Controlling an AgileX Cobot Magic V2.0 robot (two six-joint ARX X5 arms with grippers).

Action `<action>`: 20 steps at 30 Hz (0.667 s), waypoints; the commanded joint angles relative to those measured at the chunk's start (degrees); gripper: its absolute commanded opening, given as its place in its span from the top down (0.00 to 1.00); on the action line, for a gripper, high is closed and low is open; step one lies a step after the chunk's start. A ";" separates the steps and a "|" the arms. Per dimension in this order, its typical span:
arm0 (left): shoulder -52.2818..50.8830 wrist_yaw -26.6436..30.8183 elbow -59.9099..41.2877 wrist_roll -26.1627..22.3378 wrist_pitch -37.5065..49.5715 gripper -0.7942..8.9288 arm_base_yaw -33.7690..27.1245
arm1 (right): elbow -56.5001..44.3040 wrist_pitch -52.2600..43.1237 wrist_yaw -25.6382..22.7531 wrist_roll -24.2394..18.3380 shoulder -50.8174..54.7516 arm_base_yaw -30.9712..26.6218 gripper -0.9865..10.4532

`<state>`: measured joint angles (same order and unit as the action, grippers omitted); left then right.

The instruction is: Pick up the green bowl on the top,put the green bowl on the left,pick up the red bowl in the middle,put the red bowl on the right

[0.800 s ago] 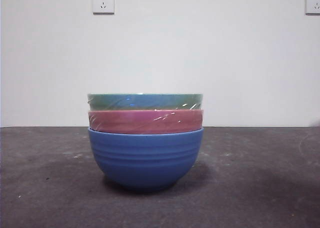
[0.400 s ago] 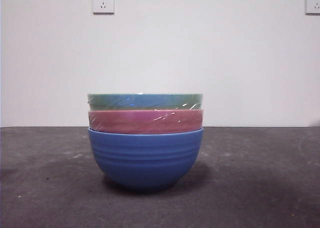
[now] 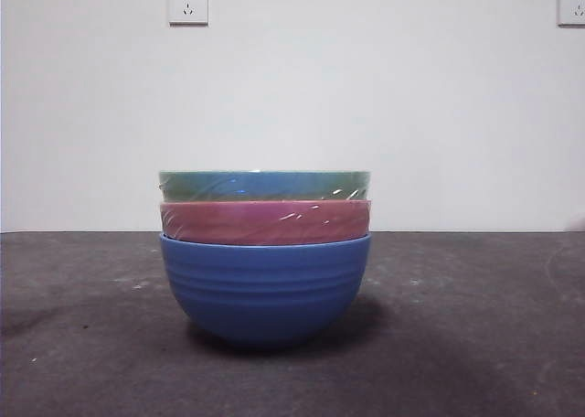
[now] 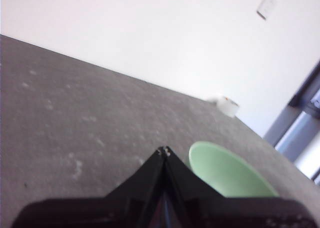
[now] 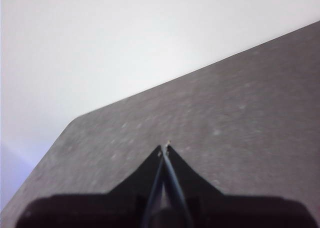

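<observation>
The green bowl (image 3: 264, 186) sits on top of a nested stack of three, only its rim band showing above the red bowl (image 3: 265, 223), which in turn sits inside the blue bowl (image 3: 266, 289). The stack stands on the dark table (image 3: 475, 344), roughly at the middle of the front view, in front of a pale wall with two sockets high up. Nothing has been lifted yet — the first pick is not begun.

The left hand (image 4: 163, 150) hangs above the table with its jaws pressed together at the tips; just beside them, in the left wrist view, the pale green inside of the top bowl shows. The right hand (image 5: 165, 149) waits over bare table, its jaws likewise closed to a point.

My judgement of the risks: the bowls nest closely, so a lift on the green rim may drag the red one up with it, or tip the whole stack if the pull is off-centre. The jaws must part before they come down — closed, they would only knock the rim. The surfaces look glossy, so a thin pinch on the rim could slip.
</observation>
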<state>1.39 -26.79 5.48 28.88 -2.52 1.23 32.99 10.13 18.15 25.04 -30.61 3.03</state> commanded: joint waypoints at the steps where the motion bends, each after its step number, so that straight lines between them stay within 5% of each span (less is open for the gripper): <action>1: 2.71 1.77 5.81 1.07 -3.34 0.92 -0.17 | 5.05 0.85 2.91 -3.19 -5.84 0.09 0.92; 14: 30.97 3.61 30.99 -9.07 -12.55 0.93 0.04 | 24.06 22.08 6.25 -17.49 -24.22 0.85 0.92; 20: 40.26 -7.08 33.33 -8.04 -8.52 0.92 1.64 | 24.22 25.27 8.87 -20.04 -25.66 2.29 0.92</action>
<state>41.34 -31.35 39.05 20.97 -11.27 2.44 57.12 35.53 26.87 6.72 -56.18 5.06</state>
